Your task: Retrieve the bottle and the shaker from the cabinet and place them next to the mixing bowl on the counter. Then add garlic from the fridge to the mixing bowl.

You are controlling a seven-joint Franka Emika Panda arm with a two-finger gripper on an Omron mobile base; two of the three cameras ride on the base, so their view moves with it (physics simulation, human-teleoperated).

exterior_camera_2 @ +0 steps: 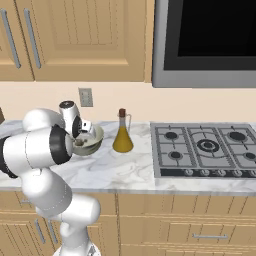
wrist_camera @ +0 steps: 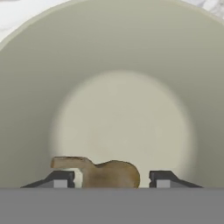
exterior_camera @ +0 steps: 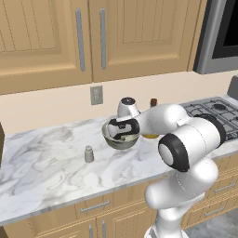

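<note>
While over the mixing bowl (wrist_camera: 109,61), hand (wrist_camera: 109,178) parted, garlic (wrist_camera: 103,171) between fingertips.

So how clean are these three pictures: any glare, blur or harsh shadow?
Left base view: flat, even light, sharp, faint shading under the shaker. Right base view: equally sharp, with a soft sheen on the bottle. Hand view: a pale round bright patch on the floor of the mixing bowl, soft-edged; the garlic sits low between the tool tips.
</note>
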